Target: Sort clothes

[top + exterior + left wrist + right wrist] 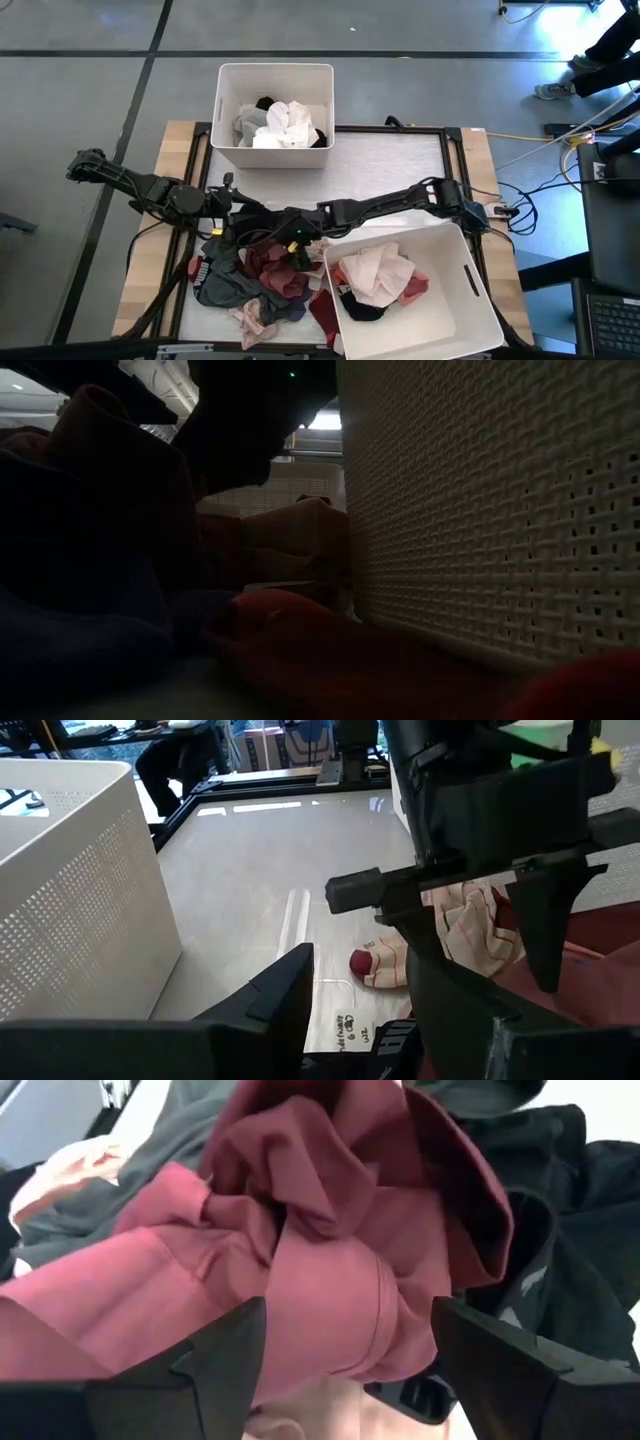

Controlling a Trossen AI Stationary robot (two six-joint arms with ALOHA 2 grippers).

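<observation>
A pile of clothes (255, 285) in maroon, grey, black and pale pink lies on the table's near left part. My right gripper (290, 243) reaches in from the right and hangs open over the pile. In its wrist view my right gripper (345, 1360) has one finger on either side of a bunched maroon garment (330, 1250). My left gripper (228, 215) waits open just left of the pile with nothing between its fingers; the left wrist view shows my left gripper (365, 1010) in front of the right arm's hand (470, 870). My right gripper comes at the maroon garment slanting down from the table's right. Its open fingers (225, 1350) stand beside a bunched fold (340, 1310) that lies on the pile. I cannot tell whether they touch the cloth.
A white bin (228, 110) at the far edge holds white, grey and black clothes. A second white bin (480, 290) at the near right holds pink, maroon and black ones; its perforated wall (480, 510) fills the right half of the low view. Bare white mat (390, 170) lies between the bins.
</observation>
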